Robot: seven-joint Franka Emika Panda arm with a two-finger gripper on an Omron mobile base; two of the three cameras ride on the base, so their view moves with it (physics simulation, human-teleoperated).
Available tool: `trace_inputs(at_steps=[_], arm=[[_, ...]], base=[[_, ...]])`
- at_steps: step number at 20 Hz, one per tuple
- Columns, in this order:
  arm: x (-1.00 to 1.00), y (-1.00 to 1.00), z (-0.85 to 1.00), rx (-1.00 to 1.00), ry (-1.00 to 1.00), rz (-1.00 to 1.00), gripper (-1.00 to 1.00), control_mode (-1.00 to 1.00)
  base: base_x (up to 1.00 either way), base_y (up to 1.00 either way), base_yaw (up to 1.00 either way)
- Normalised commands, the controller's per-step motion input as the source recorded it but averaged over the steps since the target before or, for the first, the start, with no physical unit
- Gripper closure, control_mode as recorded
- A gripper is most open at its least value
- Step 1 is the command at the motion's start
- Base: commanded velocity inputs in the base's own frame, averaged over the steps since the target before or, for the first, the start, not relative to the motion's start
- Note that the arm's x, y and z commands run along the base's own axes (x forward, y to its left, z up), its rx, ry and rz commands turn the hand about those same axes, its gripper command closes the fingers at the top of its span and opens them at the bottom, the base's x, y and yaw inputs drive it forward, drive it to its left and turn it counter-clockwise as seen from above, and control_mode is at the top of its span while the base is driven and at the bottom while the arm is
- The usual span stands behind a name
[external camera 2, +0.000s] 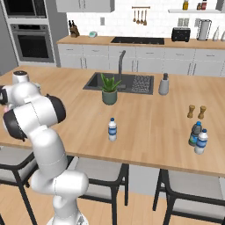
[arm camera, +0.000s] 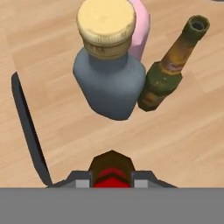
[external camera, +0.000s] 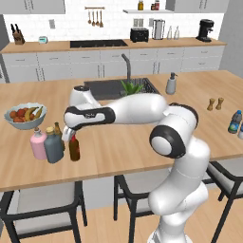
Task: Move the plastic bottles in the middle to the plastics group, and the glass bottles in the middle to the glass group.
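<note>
1. Gripper (external camera: pixel 72 136) low over the left end of the counter (external camera: pixel 123 142), clamped shut on the neck of the slim dark brown bottle (external camera: pixel 74 148), just under its red cap (arm camera: pixel 112 180).
2. In the hand view, fingertips (arm camera: pixel 83 182) pressed to either side of that red cap, brown shoulder showing between them.
3. Dark brown bottle upright, base at or just above the wood; cannot tell whether touching.
4. Just beside it to the left, grey-blue bottle (external camera: pixel 53 146) with tan cork stopper (arm camera: pixel 106 22), standing upright.
5. Tight against the grey-blue one, the squat pink bottle (external camera: pixel 38 144); behind them, the olive-brown bottle (external camera: pixel 58 130), seen tilted in the hand view.
6. Further back on the left, fruit bowl (external camera: pixel 24 115) on the counter.
7. Out in the middle of the counter, small plastic bottle (external camera 2: pixel 112 129) with blue cap, upright, alone, in front of the potted plant (external camera 2: pixel 109 89).
8. Far right edge: pair of blue-labelled plastic bottles (external camera 2: pixel 197 137) side by side, with two brown shakers (external camera 2: pixel 196 111) behind them.
9. Back by the sink (external camera 2: pixel 121 81), white soap dispenser (external camera 2: pixel 164 84).
</note>
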Motion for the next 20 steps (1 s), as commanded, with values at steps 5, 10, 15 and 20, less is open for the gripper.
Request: trace_inputs(at_steps=[5, 10, 15, 20], arm=[[0.0, 0.0, -0.17, 0.0, -0.01, 0.0, 1.0, -1.0], [0.0, 0.0, -0.05, 0.0, -0.01, 0.0, 1.0, -1.0], [0.05, 0.0, -0.02, 0.0, -0.06, 0.0, 1.0, -1.0], [0.0, 0.02, 0.0, 0.0, -0.05, 0.0, 1.0, -1.0]], base=[[0.0, 0.0, 0.0], [0.0, 0.0, 0.0], [0.0, 0.0, 0.0], [0.0, 0.0, 0.0]])
